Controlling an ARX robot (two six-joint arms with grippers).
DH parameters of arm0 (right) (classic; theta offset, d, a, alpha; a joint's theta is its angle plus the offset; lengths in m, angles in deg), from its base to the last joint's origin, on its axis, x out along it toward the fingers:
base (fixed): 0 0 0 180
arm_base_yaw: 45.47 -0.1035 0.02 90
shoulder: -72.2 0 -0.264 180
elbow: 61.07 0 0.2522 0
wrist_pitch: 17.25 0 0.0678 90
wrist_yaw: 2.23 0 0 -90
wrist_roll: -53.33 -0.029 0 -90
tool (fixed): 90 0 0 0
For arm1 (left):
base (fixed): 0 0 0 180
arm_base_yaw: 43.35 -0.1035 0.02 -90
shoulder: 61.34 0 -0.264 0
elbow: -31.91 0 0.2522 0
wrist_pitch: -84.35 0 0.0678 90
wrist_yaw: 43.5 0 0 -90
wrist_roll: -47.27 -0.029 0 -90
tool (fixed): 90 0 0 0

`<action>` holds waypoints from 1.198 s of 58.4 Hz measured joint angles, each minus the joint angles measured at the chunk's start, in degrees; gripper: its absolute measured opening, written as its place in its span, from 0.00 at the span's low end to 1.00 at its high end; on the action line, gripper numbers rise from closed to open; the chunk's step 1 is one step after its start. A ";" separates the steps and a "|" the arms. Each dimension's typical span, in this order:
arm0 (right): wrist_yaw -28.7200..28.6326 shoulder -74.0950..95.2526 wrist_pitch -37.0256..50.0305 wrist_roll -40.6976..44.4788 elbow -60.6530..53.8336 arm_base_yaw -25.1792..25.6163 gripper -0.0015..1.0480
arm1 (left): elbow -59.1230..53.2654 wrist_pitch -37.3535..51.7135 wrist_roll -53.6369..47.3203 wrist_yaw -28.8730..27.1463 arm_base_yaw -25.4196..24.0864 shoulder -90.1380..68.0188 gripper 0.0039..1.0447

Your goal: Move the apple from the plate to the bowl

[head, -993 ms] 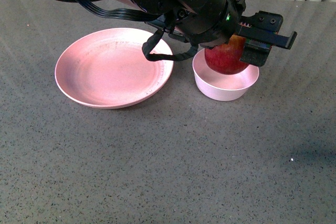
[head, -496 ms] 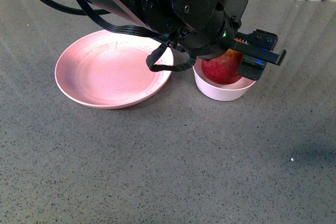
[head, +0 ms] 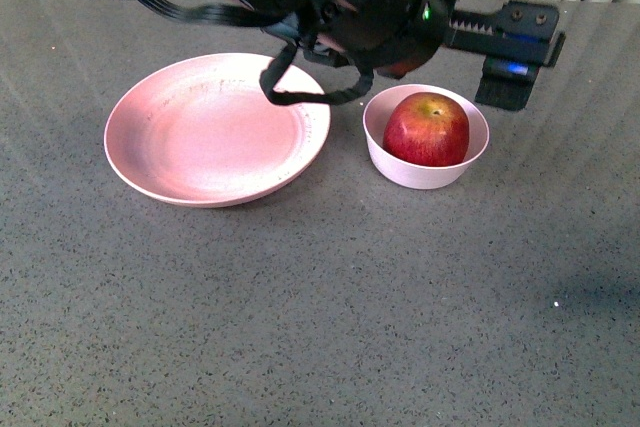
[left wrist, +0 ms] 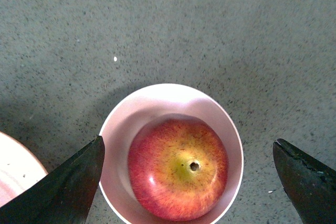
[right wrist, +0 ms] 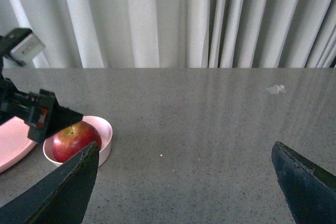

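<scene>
Front view: apple sits in bowl, left pincer spread above.

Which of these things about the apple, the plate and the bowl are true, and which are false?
1. The apple sits in the bowl. True.
2. The plate holds a banana. False: nothing lies on it.
3. The left gripper squeezes the apple. False: it is open, its fingers standing apart from the apple.
4. The apple's stem dimple faces up. True.
5. The bowl stands on the plate. False: it stands beside it on the table.
</scene>
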 joint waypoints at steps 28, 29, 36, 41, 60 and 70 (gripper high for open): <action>0.13 0.00 0.00 0.00 0.00 0.00 0.91 | -42.07 38.45 -6.21 -20.81 -20.96 36.98 0.51; 0.11 0.00 0.00 0.00 0.00 0.00 0.91 | -43.63 38.80 -6.29 -20.52 -21.73 38.34 0.48; -0.20 0.00 0.00 0.00 0.00 0.00 0.91 | -53.16 39.52 -6.95 -16.26 -24.61 44.54 0.20; 0.02 0.00 0.00 0.00 0.00 0.00 0.91 | -57.35 39.56 -7.13 -13.94 -26.56 48.83 0.02; 0.00 0.00 0.00 0.00 0.00 0.00 0.91 | -66.64 35.74 -7.37 -9.42 -31.32 62.18 0.01; 0.00 0.00 0.00 0.00 0.00 0.00 0.91 | -69.09 32.09 -7.37 -6.97 -33.27 68.39 0.01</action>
